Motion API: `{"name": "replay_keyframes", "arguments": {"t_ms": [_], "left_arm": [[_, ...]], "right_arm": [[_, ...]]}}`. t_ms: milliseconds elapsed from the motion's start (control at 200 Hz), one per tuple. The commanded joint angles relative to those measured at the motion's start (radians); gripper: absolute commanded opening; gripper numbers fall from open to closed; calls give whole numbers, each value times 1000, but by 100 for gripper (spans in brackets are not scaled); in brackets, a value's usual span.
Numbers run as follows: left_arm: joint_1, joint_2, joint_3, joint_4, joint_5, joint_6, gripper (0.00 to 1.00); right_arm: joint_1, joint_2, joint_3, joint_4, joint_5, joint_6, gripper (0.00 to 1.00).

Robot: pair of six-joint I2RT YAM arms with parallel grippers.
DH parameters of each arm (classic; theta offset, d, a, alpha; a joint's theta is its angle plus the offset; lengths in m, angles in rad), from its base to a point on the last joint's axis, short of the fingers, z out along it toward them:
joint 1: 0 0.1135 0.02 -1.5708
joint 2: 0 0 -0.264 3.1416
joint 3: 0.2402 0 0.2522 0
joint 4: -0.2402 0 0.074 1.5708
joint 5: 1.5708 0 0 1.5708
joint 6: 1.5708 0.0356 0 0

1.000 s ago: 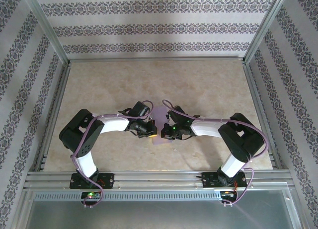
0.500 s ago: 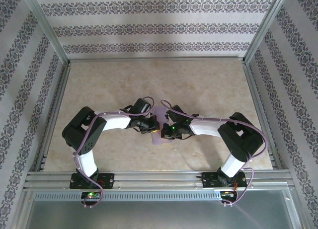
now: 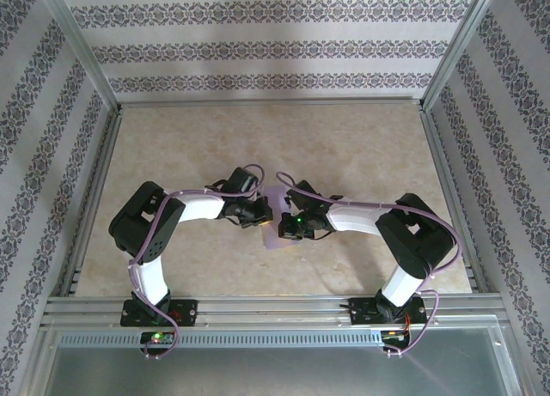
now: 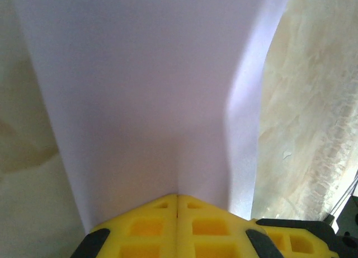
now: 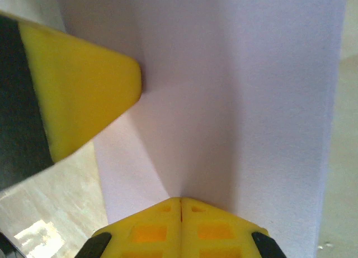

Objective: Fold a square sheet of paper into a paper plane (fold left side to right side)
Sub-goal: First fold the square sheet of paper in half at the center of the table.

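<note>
The lavender paper [image 3: 277,198] lies on the table between the two arms as a narrow folded strip, mostly covered by the wrists. My left gripper [image 3: 265,222] is shut, its yellow tips resting on the paper's left part; close up, the shut tips [image 4: 178,195] touch the lavender sheet [image 4: 145,84], which lifts slightly along its right edge. My right gripper [image 3: 288,227] is shut too, its tips [image 5: 180,199] pressed on the paper [image 5: 251,90]. The left gripper's yellow finger [image 5: 84,95] lies on the sheet's left edge in the right wrist view. No paper shows between either pair of jaws.
The beige marbled table [image 3: 369,147] is bordered by aluminium rails [image 3: 258,306] at the near edge and patterned walls [image 3: 275,48] on three sides. Bare tabletop [image 4: 313,129] shows right of the sheet in the left wrist view.
The left wrist has shifted a little away from the near edge. The right wrist edged slightly left. Both stay shut over the paper.
</note>
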Motion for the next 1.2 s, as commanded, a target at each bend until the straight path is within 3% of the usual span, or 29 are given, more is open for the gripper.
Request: {"name": "replay_keyframes", "arguments": {"t_ms": [0,415,1194], "left_arm": [[44,30,42,-37,-82,56,0],[111,119,175,-109,-138,133,0],[227,206,261,49,-98,177,0]], "right_arm": [[-3,48,-26,-144,97,-24,0],[-2,40,-32,-145,98,-30,0],[7,38,-44,-115,63,-11,0]]}}
